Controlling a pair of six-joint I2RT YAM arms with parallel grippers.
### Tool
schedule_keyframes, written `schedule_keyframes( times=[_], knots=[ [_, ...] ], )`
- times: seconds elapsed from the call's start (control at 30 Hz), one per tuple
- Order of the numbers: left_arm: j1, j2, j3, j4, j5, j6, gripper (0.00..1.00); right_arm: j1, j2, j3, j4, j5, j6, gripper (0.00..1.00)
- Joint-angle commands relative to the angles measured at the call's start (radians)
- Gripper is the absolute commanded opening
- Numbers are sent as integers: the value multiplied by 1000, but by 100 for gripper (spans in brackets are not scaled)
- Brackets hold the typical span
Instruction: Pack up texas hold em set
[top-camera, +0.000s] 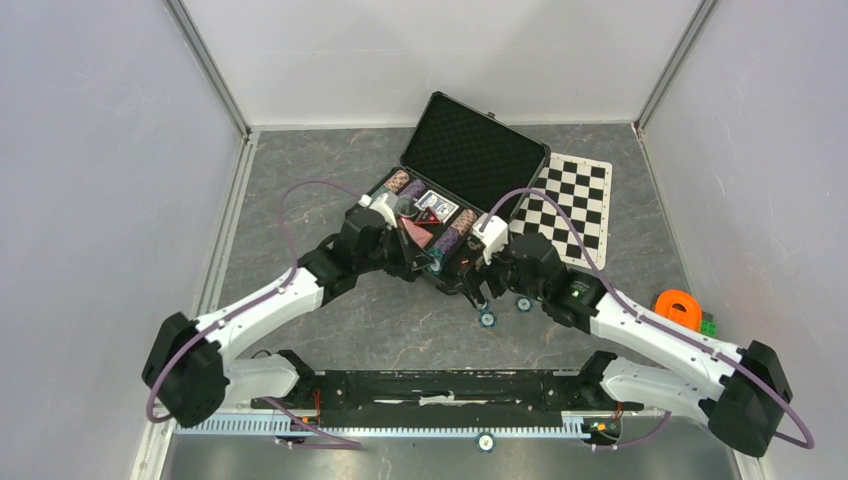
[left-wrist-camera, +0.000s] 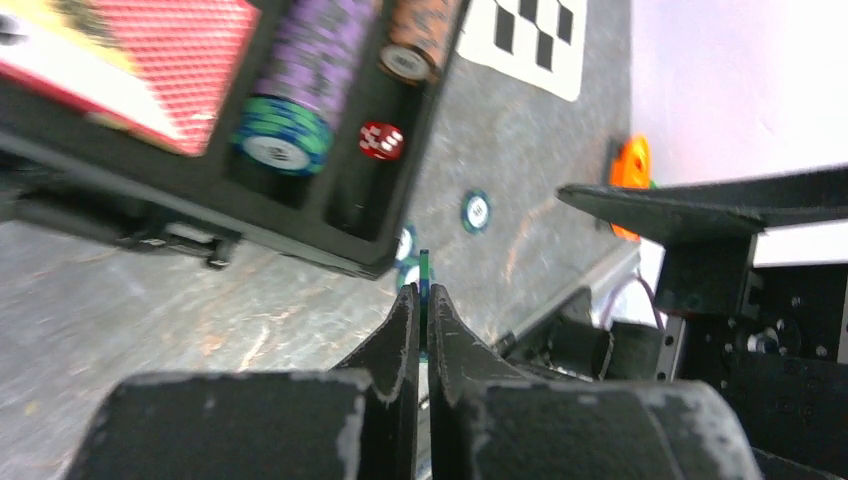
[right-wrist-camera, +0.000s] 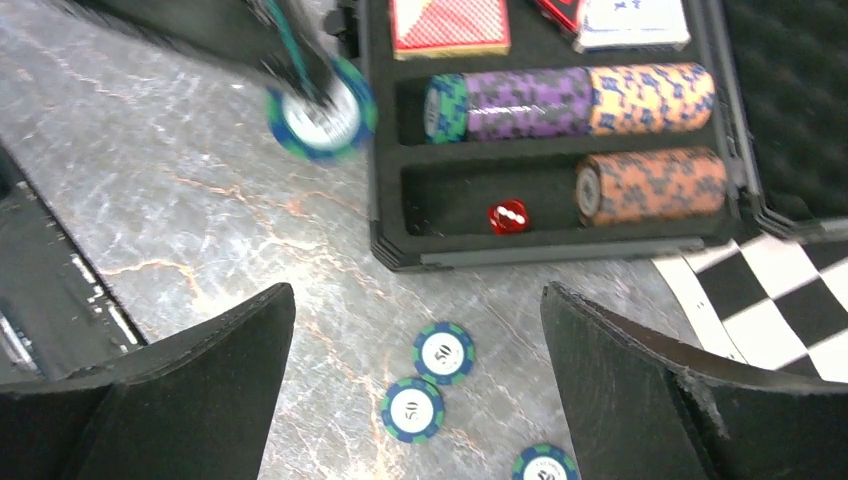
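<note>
The left fingers (left-wrist-camera: 400, 335) pinch a teal chip (right-wrist-camera: 322, 112) edge-on beside the open case (right-wrist-camera: 560, 258), likely to slot it into a row. The right fingers (right-wrist-camera: 240, 345) hang spread over loose chips (right-wrist-camera: 443, 352) on the surface (right-wrist-camera: 200, 230).

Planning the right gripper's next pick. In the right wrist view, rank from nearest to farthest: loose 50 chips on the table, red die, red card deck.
1. loose 50 chips: on the table, between the right gripper's open jaws.
2. red die: in the case's near compartment.
3. red card deck: far row of the case, left.
</note>
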Motion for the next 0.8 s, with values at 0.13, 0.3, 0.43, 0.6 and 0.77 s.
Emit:
schedule_keyframes(
  times=[0.13,0.3,0.43,0.6,0.77],
  knots=[
    [1,-46,118,-384,-495,-125,2,2,-142,-106,-26,247,62,98],
    [-48,4,173,-487,-650,-245,2,1,-158,-121,-89,425,184,98],
    [-80,15,169,-467,-724,-292,2,0,-149,-141,-120,459,251,97],
    [-120,75,201,-467,-780,-290,2,1,-208,-176,-116,481,266,97],
    [-149,130,212,-437,-804,-308,2,1,-281,-198,-88,479,263,97]
  ],
)
